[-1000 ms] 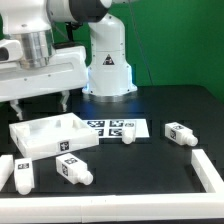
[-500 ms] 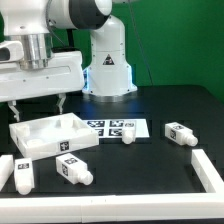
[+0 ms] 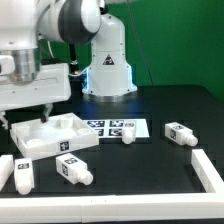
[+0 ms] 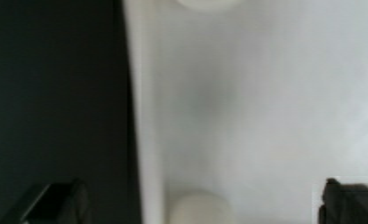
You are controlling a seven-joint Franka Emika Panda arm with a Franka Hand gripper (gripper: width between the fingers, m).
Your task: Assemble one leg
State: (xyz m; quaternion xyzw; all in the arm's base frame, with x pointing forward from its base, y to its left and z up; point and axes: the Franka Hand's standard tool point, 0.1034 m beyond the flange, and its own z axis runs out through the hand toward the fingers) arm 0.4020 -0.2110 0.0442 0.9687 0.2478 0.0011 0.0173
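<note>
Several white legs with black-and-white tags lie on the black table: two at the front left [image 3: 75,168] [image 3: 22,172], one by the marker board [image 3: 127,131], one at the exterior view's right [image 3: 180,133]. My gripper [image 3: 27,116] is open and empty, hanging just above the left part of the big white tray-like piece [image 3: 70,142]. In the wrist view the gripper [image 4: 206,206] has its dark fingertips [image 4: 56,204] spread wide on either side of the piece's white edge, with a round corner hole [image 4: 197,206] between them. No leg shows in the wrist view.
The marker board [image 3: 105,126] lies to the exterior view's right of the tray-like piece, in front of the robot's white base [image 3: 108,70]. A white rail [image 3: 212,172] borders the table at the front and the exterior view's right.
The arm has swung toward the exterior view's left and come lower over the tray-like piece. The gripper stays open and empty. No part has moved.
</note>
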